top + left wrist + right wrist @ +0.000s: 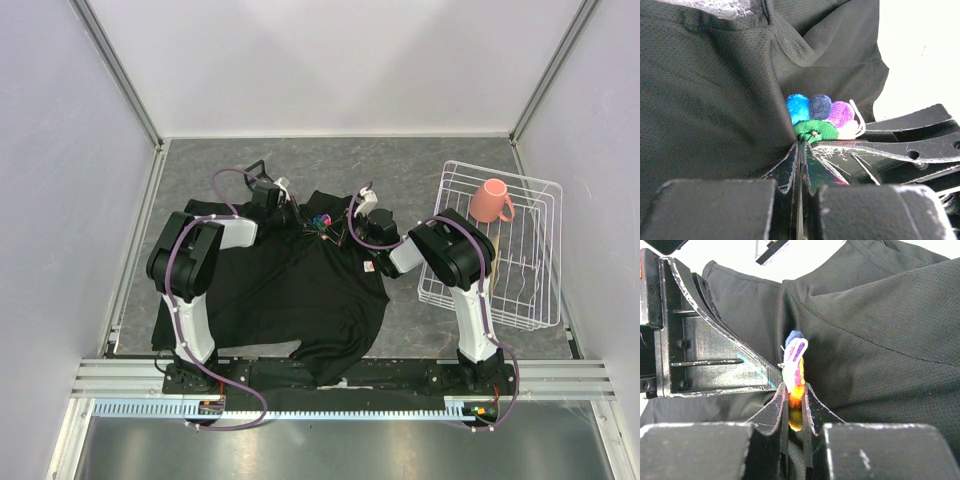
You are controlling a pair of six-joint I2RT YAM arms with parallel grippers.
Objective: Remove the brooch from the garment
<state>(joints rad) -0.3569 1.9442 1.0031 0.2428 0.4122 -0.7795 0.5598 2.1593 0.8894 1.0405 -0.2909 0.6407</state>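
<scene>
The garment, a black T-shirt, lies spread on the grey table. Near its collar sits the brooch, a small many-coloured flower. In the right wrist view my right gripper is shut on the brooch's yellow-orange edge, holding it edge-on against the fabric. My left gripper is shut, its tips touching the green rim of the brooch where it meets the cloth. Whether anything thin is pinched there is hidden. From above, the left gripper and right gripper flank the brooch closely.
A white wire rack stands at the right of the table with a pink mug in it. A small white-and-red label shows on the shirt. Pale walls enclose the table on three sides.
</scene>
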